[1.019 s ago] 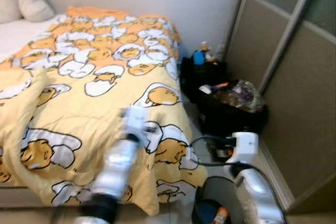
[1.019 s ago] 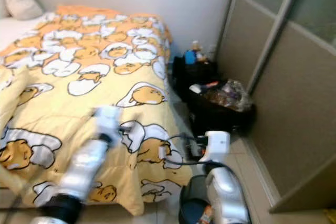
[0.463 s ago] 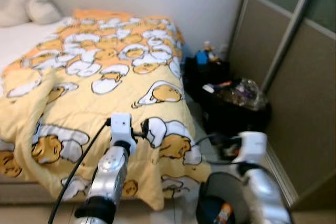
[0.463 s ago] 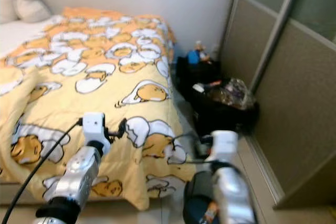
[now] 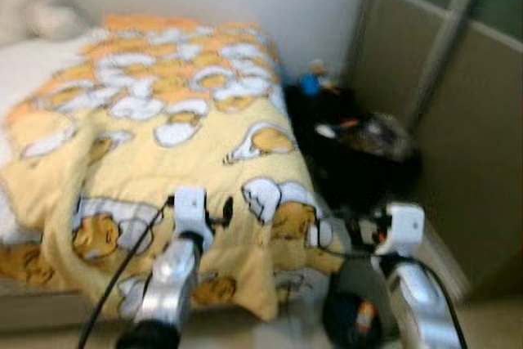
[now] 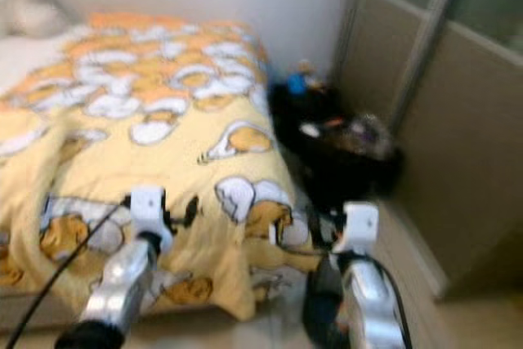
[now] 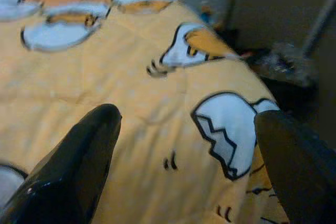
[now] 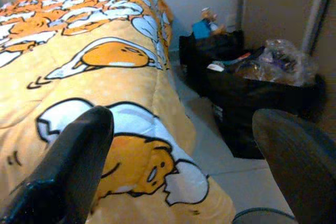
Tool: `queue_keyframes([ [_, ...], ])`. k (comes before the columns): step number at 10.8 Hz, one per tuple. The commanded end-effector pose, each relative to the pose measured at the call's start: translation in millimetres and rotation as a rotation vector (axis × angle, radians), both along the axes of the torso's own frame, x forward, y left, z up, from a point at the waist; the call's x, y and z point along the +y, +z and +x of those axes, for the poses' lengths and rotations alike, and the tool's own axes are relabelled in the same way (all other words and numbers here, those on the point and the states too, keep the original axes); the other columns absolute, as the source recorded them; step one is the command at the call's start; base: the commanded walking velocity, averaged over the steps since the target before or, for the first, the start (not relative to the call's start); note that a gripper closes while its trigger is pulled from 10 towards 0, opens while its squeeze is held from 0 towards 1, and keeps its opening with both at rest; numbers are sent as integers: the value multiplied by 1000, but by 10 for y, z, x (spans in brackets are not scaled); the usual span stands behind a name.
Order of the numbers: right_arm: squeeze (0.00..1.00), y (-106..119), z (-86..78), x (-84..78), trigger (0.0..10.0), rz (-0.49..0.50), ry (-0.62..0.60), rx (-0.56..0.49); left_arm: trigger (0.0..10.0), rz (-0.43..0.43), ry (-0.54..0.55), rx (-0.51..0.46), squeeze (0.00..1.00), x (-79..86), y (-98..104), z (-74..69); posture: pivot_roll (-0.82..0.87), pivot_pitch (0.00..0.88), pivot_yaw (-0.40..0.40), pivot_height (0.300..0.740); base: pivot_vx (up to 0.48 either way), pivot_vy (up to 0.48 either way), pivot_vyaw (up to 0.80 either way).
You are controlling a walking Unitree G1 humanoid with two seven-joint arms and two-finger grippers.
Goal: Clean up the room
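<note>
A yellow duvet (image 5: 155, 132) printed with white and orange egg figures covers the bed and hangs over its foot end. My left gripper (image 7: 184, 145) is open above the duvet's near corner, nothing between its black fingers (image 7: 79, 166). My left arm (image 5: 176, 263) reaches up toward that corner. My right gripper (image 8: 184, 150) is open too, held beside the bed's foot corner over the floor. My right arm (image 5: 409, 284) rises at the lower right. Below it stands a small dark bin (image 5: 351, 323) with something orange in it. The eye views are blurred.
Black bags (image 8: 252, 93) with a crinkled plastic bag (image 8: 286, 61) on top sit between the bed and the sliding wardrobe door (image 5: 470, 120). A blue item (image 8: 201, 27) stands on the far bag. A pale pillow (image 5: 41, 10) lies at the bed's head. A strip of floor (image 8: 210, 129) runs beside the bed.
The camera has shifted and blurred. My left arm has moved a little lower over the duvet. The right arm has moved a little too.
</note>
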State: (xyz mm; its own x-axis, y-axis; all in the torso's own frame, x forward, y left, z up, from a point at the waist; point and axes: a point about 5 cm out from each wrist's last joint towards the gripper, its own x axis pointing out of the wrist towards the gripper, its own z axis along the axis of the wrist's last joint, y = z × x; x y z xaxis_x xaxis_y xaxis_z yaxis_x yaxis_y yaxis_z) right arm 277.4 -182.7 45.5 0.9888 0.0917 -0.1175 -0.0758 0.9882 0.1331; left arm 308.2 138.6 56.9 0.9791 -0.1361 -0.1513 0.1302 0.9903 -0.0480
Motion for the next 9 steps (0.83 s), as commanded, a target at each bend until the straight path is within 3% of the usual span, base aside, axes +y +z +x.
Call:
queue_keyframes([
  [1, 0, 6, -27, 47, 10000, 8, 24, -6, 10000, 96, 12, -28, 0, 170, 0, -95, 122, 0, -6, 740, 0, 480, 594],
  [2, 0, 5, -166, -14, 10000, -14, 27, -10, 10000, 106, 1, -33, 0, 236, -18, -239, 132, 0, -10, 740, 0, 480, 581],
  [3, 0, -97, -441, -44, 10000, -65, 73, 33, 10000, 107, 13, -4, 0, 300, -56, -443, 133, 0, -12, 740, 0, 480, 581],
  [4, 0, -120, -460, -54, 10000, -78, 86, 46, 10000, 100, 25, -7, 0, 271, -45, -423, 134, 0, -13, 740, 0, 480, 575],
  [6, 0, -9, -227, -16, 10000, -62, 87, 14, 10000, 99, 74, -18, 0, 200, 62, -194, 135, 0, -17, 740, 0, 0, 544],
  [7, 0, 36, -143, 16, 10000, -55, 80, 6, 10000, 139, 49, -59, 0, 195, 183, -94, 131, 0, -11, 740, 0, 0, 525],
  [9, 0, 37, -75, 73, 10000, -38, 68, 2, 10000, 140, 28, -58, 0, 221, 204, -25, 126, 0, -3, 740, 0, 435, 0],
])
